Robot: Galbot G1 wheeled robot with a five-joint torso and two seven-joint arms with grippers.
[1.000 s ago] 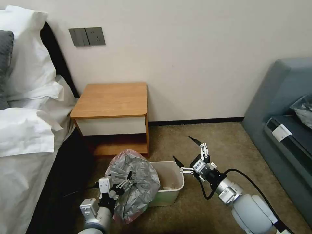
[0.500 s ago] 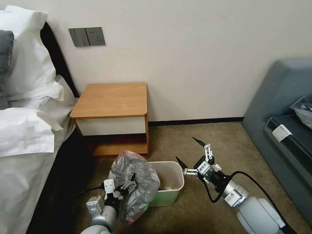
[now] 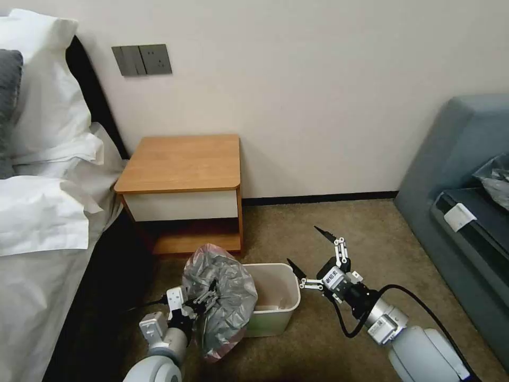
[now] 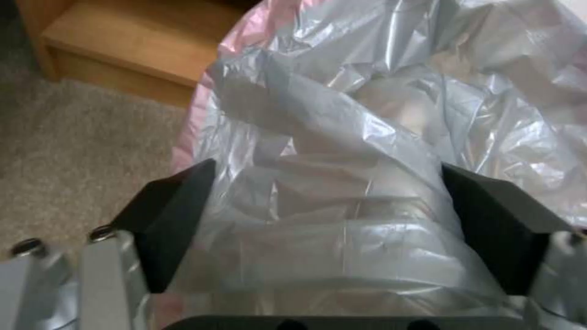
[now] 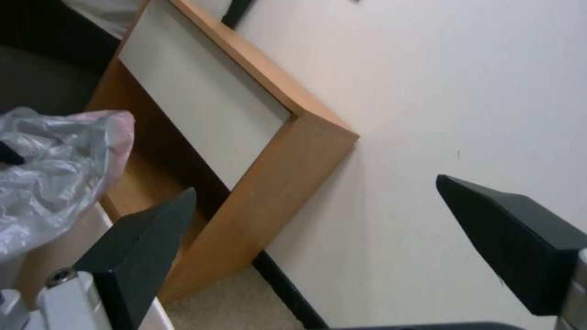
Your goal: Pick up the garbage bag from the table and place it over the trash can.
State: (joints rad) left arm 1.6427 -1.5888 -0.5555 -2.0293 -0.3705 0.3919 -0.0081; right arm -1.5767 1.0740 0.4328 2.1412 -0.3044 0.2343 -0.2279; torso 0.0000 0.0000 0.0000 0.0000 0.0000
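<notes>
Left claw [image 3: 204, 303] starts closing on the garbage bag [image 3: 220, 297], fingers [image 4: 168, 220] still wide around crumpled plastic. Bag hangs bunched at the trash can [image 3: 275, 307] rim's 9 o'clock side, draped down the outside, mouth uncovered. Right claw [image 3: 310, 252] spread wide, empty, hovering at the can's 3 o'clock. Desk [image 3: 183, 162] at 12 o'clock, top bare.

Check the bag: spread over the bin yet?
Not yet. The bag is bunched between the left gripper's open fingers at the bin's left edge; its mouth is uncovered.
</notes>
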